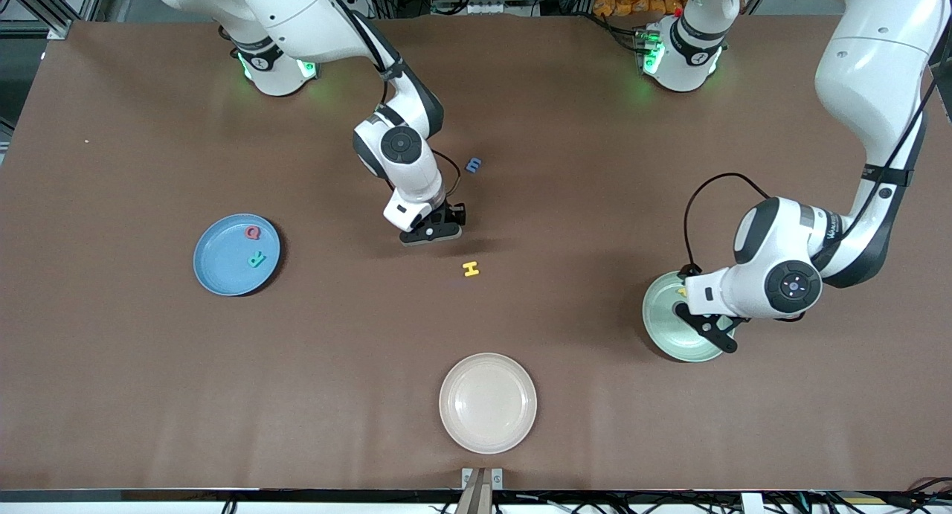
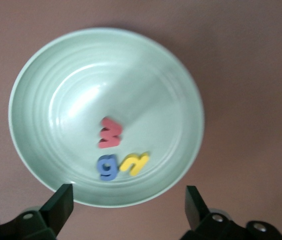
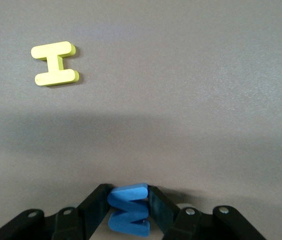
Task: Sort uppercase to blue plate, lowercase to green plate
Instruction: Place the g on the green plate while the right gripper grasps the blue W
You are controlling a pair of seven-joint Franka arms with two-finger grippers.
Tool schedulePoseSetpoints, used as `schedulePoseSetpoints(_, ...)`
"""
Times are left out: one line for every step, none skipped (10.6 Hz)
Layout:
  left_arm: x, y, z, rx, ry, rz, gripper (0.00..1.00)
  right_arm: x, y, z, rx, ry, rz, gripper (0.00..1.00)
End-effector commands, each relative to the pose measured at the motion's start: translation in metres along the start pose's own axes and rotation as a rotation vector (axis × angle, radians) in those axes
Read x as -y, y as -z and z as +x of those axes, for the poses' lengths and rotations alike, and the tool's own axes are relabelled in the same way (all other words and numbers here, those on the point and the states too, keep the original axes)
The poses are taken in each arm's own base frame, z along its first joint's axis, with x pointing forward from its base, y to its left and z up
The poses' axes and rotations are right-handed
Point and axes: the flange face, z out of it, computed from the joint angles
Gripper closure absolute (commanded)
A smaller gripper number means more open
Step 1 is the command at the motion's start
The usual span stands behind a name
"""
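The brown table carries three round dishes. The plain cream plate lies nearest the front camera, midway along the table. The medium-blue plate with a shallow rim sits toward the right arm's end and holds two foam capitals, a pinkish-red Q and a teal-green R, close together but apart. The pale mint-green plate sits toward the left arm's end and holds three foam small letters: a red w, a blue g and a yellow u/n shape; the g and the yellow letter lie side by side, the w just beside them.

The left gripper hangs over the green plate's rim with its fingers spread wide and nothing between them.

The right gripper is low at the table's middle, its fingers pressed against both sides of a blue foam M.

A yellow foam H lies flat on the table near that gripper, nearer the front camera. A small blue foam m lies on the table farther from the camera.
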Motion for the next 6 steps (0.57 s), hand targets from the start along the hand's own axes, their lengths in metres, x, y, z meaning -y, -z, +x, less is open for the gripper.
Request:
schedulePoseSetpoints(-0.065,0.030,0.010,0.041,0.068,-0.015,0.00,-0.006,-0.011,0.000,0.012,0.000,-0.026,0.70)
schedulePoseSetpoints(-0.096,0.038,0.019,0.033,0.103,-0.022,0.00,-0.006,-0.010,0.000,0.011,0.000,-0.025,0.73)
schedulePoseSetpoints(-0.123,0.043,0.024,0.029,0.120,-0.022,0.00,-0.006,-0.010,0.000,0.011,0.000,-0.025,0.73)
schedulePoseSetpoints(-0.145,0.049,0.029,0.020,0.127,-0.030,0.00,-0.007,-0.010,0.001,0.016,-0.003,-0.029,0.73)
schedulePoseSetpoints(-0.169,0.050,0.032,0.021,0.130,-0.037,0.00,-0.009,-0.007,0.003,0.024,-0.004,-0.036,0.73)
schedulePoseSetpoints(-0.193,0.049,0.032,0.027,0.148,-0.042,0.00,-0.011,-0.001,0.008,0.035,-0.001,-0.049,0.73)
